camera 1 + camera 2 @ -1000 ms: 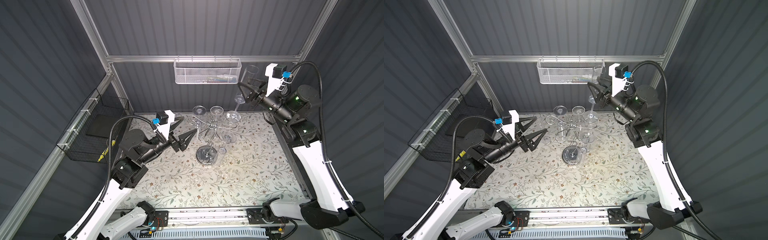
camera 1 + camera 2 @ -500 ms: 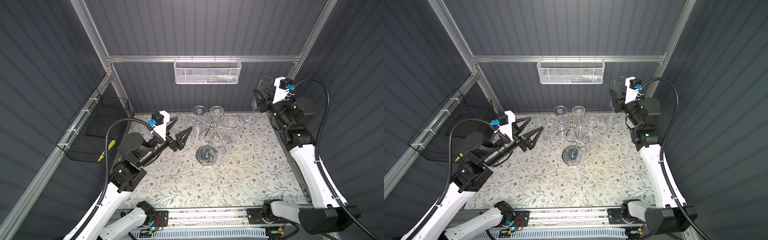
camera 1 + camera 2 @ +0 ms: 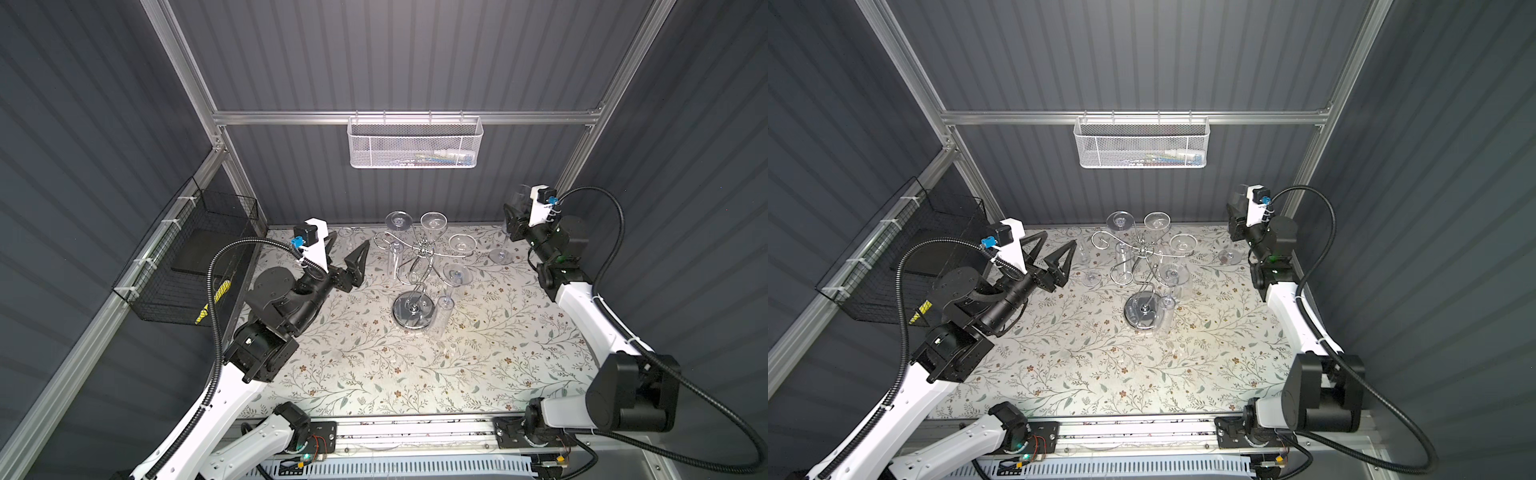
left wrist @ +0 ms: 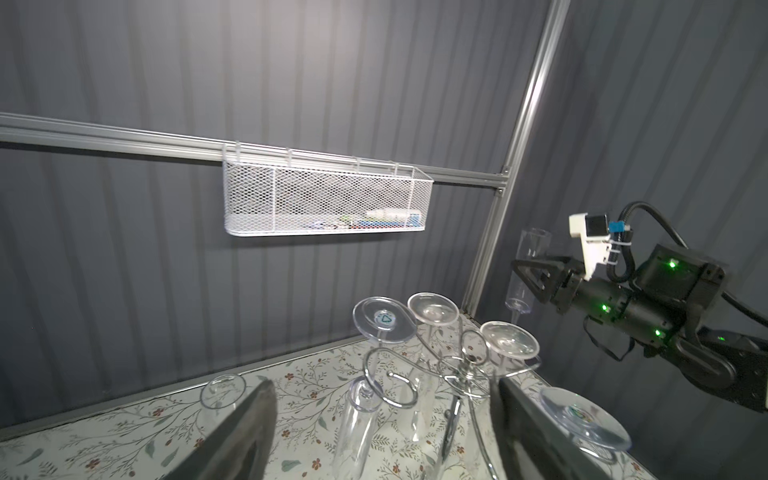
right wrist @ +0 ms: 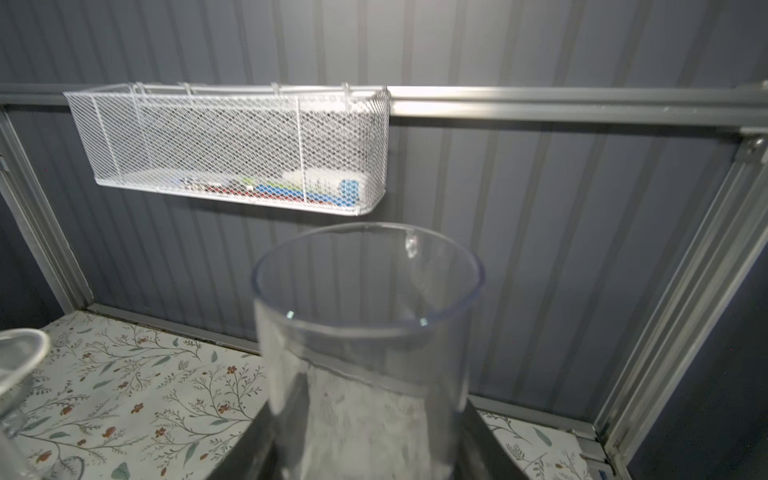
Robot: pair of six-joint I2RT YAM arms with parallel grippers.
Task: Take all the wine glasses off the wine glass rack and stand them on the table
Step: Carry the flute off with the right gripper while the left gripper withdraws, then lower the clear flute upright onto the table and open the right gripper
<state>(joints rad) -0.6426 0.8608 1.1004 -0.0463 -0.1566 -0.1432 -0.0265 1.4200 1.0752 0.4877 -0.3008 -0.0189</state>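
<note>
The chrome wine glass rack [image 3: 413, 313] [image 3: 1144, 311] [image 4: 465, 368] stands mid-table with several glasses hanging upside down from its arms. My right gripper [image 3: 513, 220] [image 3: 1235, 220] [image 4: 536, 276] is at the back right corner, shut on the bowl of a clear wine glass [image 3: 517, 201] [image 4: 530, 257] [image 5: 365, 332] held upright, away from the rack. Its foot [image 3: 500, 255] is well above the cloth. My left gripper [image 3: 347, 249] [image 3: 1054, 251] [image 4: 381, 384] is open and empty, left of the rack and facing it.
Another clear glass [image 3: 347, 235] [image 3: 1084, 251] [image 4: 222, 390] stands upright on the floral cloth near the left gripper's fingers. A white mesh basket [image 3: 415, 143] [image 5: 228, 145] hangs on the back rail. On the left wall hangs a black wire basket [image 3: 195, 257].
The right arm carried the glass from high beside the rack out and down to the back right corner. The left gripper drew back slightly to the left, still open.
</note>
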